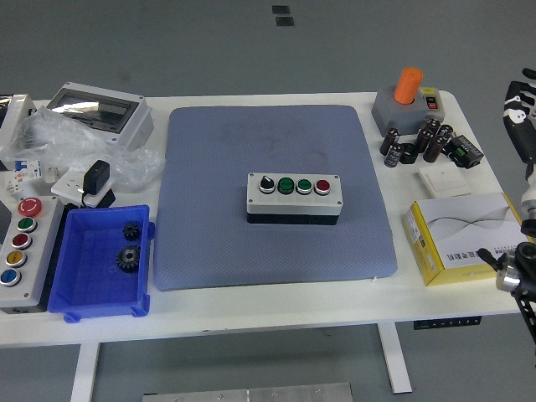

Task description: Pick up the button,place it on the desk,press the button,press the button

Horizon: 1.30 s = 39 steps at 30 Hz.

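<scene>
While flat, button box (294, 195) lengthwise left-right.

Button box (294, 197) centred on mat (209, 243), bin (84, 289) holding gears (128, 256) left of mat, carton (465, 239) right — capacitors (416, 142) behind it, all on counter (276, 314)

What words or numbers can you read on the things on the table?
Yellow box: has print and a round logo, too small to read.
Joystick base: a small label, too blurred to read.
Button box and the five-button box: no readable words.
So nothing can be read.
</scene>
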### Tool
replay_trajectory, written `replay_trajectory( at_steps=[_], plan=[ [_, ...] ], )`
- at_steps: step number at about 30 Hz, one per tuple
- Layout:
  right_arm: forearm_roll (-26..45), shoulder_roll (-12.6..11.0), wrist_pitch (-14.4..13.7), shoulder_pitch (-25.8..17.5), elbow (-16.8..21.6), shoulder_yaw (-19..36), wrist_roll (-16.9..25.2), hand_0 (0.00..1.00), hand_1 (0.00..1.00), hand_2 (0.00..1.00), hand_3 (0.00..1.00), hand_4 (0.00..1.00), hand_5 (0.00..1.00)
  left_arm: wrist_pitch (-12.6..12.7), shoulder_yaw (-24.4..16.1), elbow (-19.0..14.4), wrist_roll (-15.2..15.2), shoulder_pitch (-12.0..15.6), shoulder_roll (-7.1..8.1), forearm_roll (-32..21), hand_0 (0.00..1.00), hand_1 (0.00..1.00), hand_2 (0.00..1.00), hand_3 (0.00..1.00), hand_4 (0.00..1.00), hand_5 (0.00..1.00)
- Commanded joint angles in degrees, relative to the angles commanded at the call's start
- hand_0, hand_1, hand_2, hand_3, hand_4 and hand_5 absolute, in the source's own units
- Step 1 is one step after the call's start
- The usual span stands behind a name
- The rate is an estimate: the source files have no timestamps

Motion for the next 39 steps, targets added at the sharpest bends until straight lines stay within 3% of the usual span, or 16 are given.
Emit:
replay_trajectory(
  at_steps=[3,11,21,30,31,39],
  plan=[
    [1.2,0.4,0.0,-0.2,-0.4,0.6,3.0,0.596,0.637,0.659,0.676,0.672,0.397,0.3,-0.4,0.0,-0.1,-0.3,0.0,0.5,0.668,0.642,0.515,0.583,0.45,0.06],
    [0.8,0.6,0.0,-0.6,-0.1,2.9,4.0,0.598,0.634,0.66,0.673,0.661,0.374,1.3,-0.7,0.0,0.3,-0.3,0.08,1.0,0.666,0.645,0.515,0.586,0.465,0.076],
    [7.6,2.1,0.0,-0.3,0.0,5.7,8.8,0.599,0.631,0.659,0.666,0.674,0.396,2.7,-0.5,0.0,1.2,-0.9,0.75,2.4,0.664,0.649,0.518,0.591,0.483,0.095],
    [2.2,2.2,0.0,-0.9,-0.3,5.0,5.5,0.646,0.651,0.693,0.676,0.677,0.392,3.1,-1.1,0.0,2.0,-1.4,1.84,3.5,0.66,0.65,0.519,0.593,0.486,0.103],
    [1.9,2.2,0.0,-0.9,-0.3,4.9,5.3,0.659,0.662,0.71,0.778,0.677,0.409,3.1,-1.1,0.0,2.0,-1.4,1.88,3.6,0.66,0.652,0.522,0.594,0.496,0.115],
    [-2.4,2.3,0.0,-1.3,0.5,5.3,2.1,0.693,0.677,0.724,0.81,0.69,0.399,3.1,-1.3,0.0,1.9,-1.0,1.73,3.3,0.658,0.65,0.522,0.595,0.501,0.124]
  ],
)
